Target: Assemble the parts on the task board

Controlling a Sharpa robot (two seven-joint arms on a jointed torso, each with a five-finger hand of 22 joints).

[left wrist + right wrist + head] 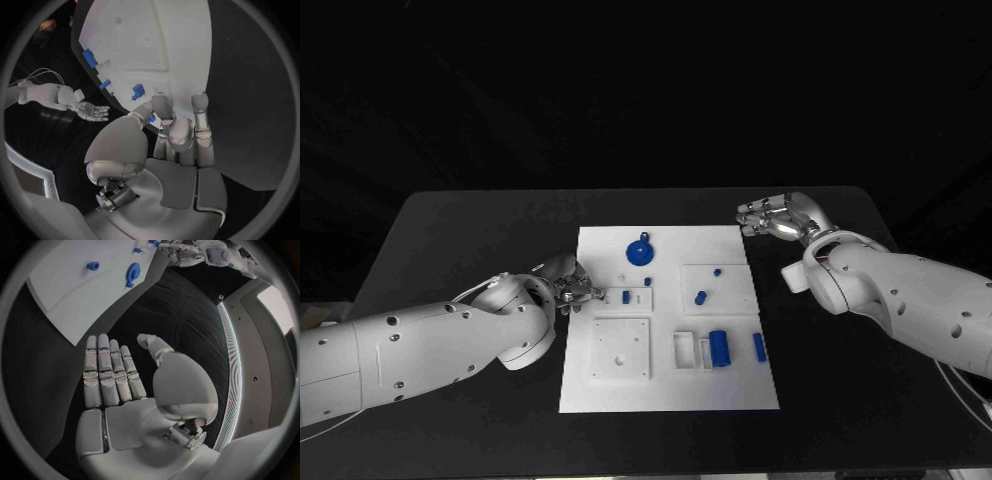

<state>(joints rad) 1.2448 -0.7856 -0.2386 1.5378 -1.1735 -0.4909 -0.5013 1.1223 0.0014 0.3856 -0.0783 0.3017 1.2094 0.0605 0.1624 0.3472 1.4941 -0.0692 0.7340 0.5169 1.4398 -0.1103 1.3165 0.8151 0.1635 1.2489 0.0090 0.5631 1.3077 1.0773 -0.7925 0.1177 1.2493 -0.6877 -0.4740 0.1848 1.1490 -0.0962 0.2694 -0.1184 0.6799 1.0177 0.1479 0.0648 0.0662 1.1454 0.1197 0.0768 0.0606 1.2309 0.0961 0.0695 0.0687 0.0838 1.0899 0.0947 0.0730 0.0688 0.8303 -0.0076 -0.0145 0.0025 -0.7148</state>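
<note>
1. On the black surface (473, 225), centred: one white rectangular task board (668, 390), lying flat, long side running away from the robot.
2. Far end of the board: one blue round disc-shaped part with a short stem (640, 250), lying flat. Judged light, rigid plastic; best taken by its rim or stem.
3. Right of middle: a raised white square plate (715, 285) carrying two small blue pegs (700, 296). Judged light and stiff, likely to slip or roll; best pinched across the sides.
4. Near-right area: one blue cylinder part (720, 347) resting in a white open frame (687, 350), and one slim blue bar (759, 346) just beside it. Both judged hard and smooth; best gripped at mid-length.
5. Near-left area: one white square plate with a centre hole (622, 348), no part in it.
6. Left silver hand (567, 285): at the board's left edge, fingertips (164, 107) over the small blue pieces (629, 296) there. Fingers held close together; whether they pinch a piece cannot be told.
7. Right silver hand (776, 215): off the board's far-right corner, well apart from all parts, fingers straight and side by side, holding nothing.
</note>
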